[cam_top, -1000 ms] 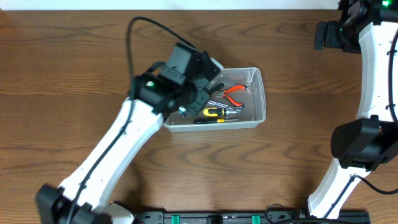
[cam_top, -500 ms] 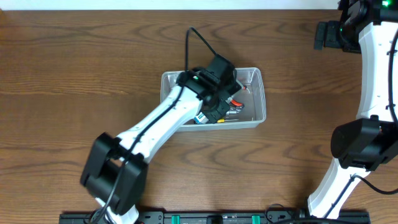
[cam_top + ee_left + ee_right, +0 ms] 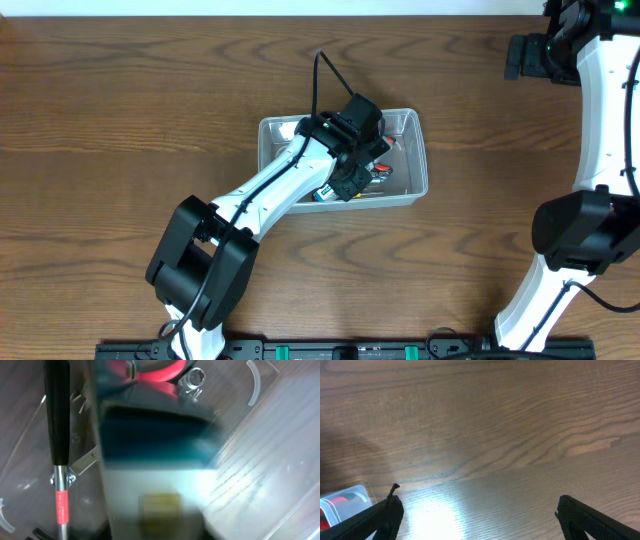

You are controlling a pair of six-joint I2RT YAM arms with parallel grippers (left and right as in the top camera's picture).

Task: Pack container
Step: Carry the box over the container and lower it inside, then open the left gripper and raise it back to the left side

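Observation:
The clear container sits mid-table with hand tools inside. Red-handled pliers lie in its right half. My left gripper hangs low inside the container, and a small blue-and-white box shows just under it. In the left wrist view that box fills the middle as a blur and hides my fingers. To its left lies a black-handled tool, with the red pliers above and the container wall at right. My right gripper stands open over bare table.
The right arm runs along the table's right edge, with its gripper at the far right corner, well away from the container. A corner of the container shows at the lower left of the right wrist view. Brown wooden tabletop surrounds the container.
The left arm has swung right, from the container's left edge to over its middle, bringing the blue-and-white box with it. The right arm has not moved.

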